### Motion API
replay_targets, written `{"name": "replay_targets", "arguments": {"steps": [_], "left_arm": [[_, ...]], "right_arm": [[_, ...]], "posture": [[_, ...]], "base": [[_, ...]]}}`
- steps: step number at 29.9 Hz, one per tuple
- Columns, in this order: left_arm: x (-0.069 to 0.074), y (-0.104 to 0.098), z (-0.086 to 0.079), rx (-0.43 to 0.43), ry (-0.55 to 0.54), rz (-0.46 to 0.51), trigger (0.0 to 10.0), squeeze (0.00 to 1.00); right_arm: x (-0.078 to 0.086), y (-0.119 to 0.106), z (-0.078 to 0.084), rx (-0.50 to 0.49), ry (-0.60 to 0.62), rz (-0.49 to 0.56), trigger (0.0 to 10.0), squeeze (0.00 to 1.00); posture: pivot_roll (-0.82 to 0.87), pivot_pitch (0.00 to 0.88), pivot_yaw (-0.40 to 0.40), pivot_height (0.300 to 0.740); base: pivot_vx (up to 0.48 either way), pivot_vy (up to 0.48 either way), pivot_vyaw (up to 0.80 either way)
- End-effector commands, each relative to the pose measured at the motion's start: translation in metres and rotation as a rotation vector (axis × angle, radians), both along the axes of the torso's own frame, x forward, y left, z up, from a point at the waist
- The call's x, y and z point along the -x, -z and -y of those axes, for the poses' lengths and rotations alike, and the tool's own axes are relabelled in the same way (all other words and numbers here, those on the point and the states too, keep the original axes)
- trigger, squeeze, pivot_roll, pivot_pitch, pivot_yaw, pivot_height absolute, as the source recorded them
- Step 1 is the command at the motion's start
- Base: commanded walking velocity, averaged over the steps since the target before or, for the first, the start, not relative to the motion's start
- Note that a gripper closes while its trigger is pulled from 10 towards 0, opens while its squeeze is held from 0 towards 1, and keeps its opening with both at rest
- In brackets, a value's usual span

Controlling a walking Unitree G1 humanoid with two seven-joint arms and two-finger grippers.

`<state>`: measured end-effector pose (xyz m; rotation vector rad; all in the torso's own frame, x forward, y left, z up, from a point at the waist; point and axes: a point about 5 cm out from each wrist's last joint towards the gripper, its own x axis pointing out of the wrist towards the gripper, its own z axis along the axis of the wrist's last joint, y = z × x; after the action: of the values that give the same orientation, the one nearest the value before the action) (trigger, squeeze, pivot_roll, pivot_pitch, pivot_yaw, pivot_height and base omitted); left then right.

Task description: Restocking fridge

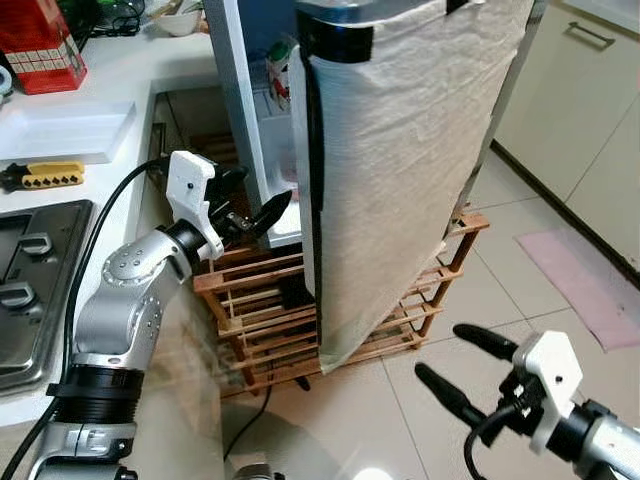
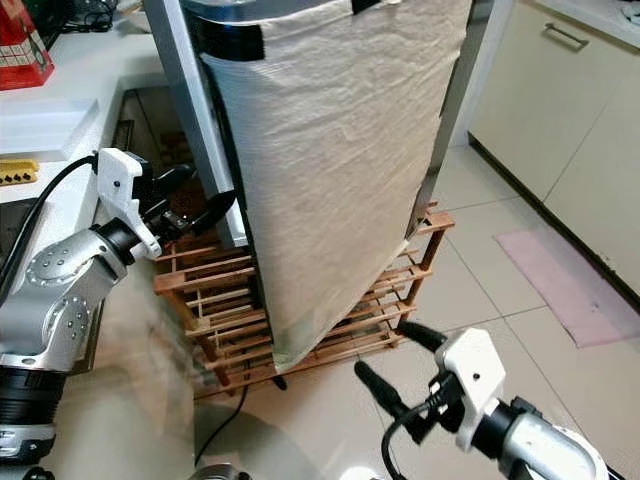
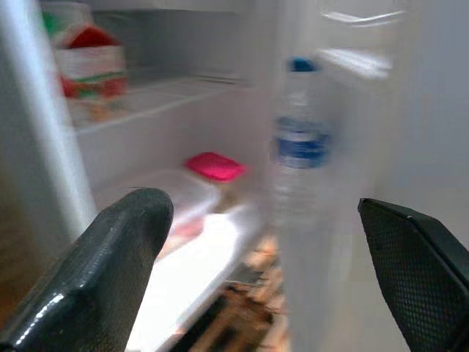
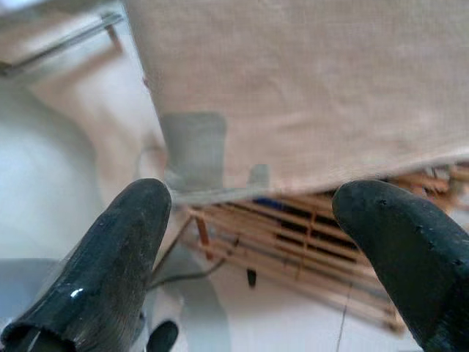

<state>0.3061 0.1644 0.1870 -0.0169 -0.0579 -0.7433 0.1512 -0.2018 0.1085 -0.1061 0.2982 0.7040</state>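
The fridge door stands ajar, draped in a white cloth. My left gripper is open and empty at the gap beside the door's edge, pointing into the fridge. Its wrist view looks between the fingers at a blurred water bottle with a blue cap and label, a red, green and white carton on a shelf, and a pink-lidded container lower down. My right gripper hangs open and empty, low over the floor in front of the door's bottom corner.
A wooden slatted rack stands under the fridge, with a dark cable on the tiles below. To my left a white counter holds a stove, a white tray and a red box. Cream cabinets and a pink mat lie right.
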Motion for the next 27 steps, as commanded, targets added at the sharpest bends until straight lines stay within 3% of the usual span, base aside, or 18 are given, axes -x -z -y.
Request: {"name": "replay_targets", "arguments": {"steps": [1, 3, 4, 5, 11, 13, 17, 19, 20, 24, 27], "left_arm": [[0.005, -0.004, 0.006, 0.007, 0.072, -0.004, 10.0, 0.00], [0.026, -0.011, 0.022, 0.082, 0.298, -0.047, 10.0, 0.00], [0.026, -0.011, 0.022, 0.082, 0.298, -0.047, 10.0, 0.00], [0.045, -0.016, 0.033, 0.115, 0.475, -0.080, 10.0, 0.00], [0.062, -0.021, 0.041, 0.158, 0.627, -0.116, 10.0, 0.00], [0.059, -0.023, 0.039, 0.166, 0.588, -0.102, 10.0, 0.00], [0.051, -0.022, 0.034, 0.157, 0.494, -0.082, 10.0, 0.00], [0.027, -0.015, 0.017, 0.142, 0.234, -0.061, 10.0, 0.00], [0.027, -0.015, 0.017, 0.142, 0.234, -0.061, 10.0, 0.00], [0.008, -0.007, 0.000, 0.131, -0.040, -0.062, 10.0, 0.00], [0.002, 0.001, -0.013, 0.126, -0.208, -0.055, 10.0, 0.00]], "right_arm": [[-0.001, -0.001, 0.010, 0.031, 0.037, 0.017, 10.0, 0.00], [-0.007, 0.008, 0.035, 0.059, 0.242, 0.015, 10.0, 0.00], [-0.007, 0.008, 0.035, 0.059, 0.242, 0.015, 10.0, 0.00], [-0.011, 0.021, 0.066, 0.135, 0.492, 0.001, 10.0, 0.00], [-0.001, 0.035, 0.095, 0.182, 0.743, -0.045, 10.0, 0.00], [0.007, 0.046, 0.101, 0.236, 0.789, -0.091, 10.0, 0.00], [0.012, 0.055, 0.101, 0.251, 0.816, -0.116, 10.0, 0.00], [0.014, 0.059, 0.097, 0.252, 0.847, -0.122, 10.0, 0.00], [0.014, 0.059, 0.097, 0.252, 0.847, -0.122, 10.0, 0.00], [0.014, 0.058, 0.100, 0.247, 0.902, -0.102, 10.0, 0.00], [0.014, 0.056, 0.102, 0.241, 0.936, -0.079, 10.0, 0.00]], "posture": [[0.06, 0.005, 0.037, 0.740], [0.06, 0.002, 0.042, 0.740], [0.06, 0.002, 0.042, 0.740], [0.06, 0.001, 0.044, 0.740], [0.05, 0.000, 0.045, 0.740], [0.05, 0.000, 0.046, 0.740], [0.05, 0.000, 0.046, 0.740], [0.05, 0.000, 0.048, 0.740], [0.05, 0.000, 0.048, 0.740], [0.05, 0.007, 0.050, 0.740], [0.05, 0.011, 0.049, 0.740]], "base": [[0.000, 0.000, 0.00], [0.000, 0.000, 0.00], [0.000, 0.000, 0.00], [0.000, 0.000, 0.00], [0.000, 0.000, 0.00], [0.000, 0.000, 0.00], [0.000, 0.000, 0.00], [0.000, 0.000, 0.00], [0.000, 0.000, 0.00], [0.000, 0.000, 0.00], [0.000, 0.000, 0.00]]}}
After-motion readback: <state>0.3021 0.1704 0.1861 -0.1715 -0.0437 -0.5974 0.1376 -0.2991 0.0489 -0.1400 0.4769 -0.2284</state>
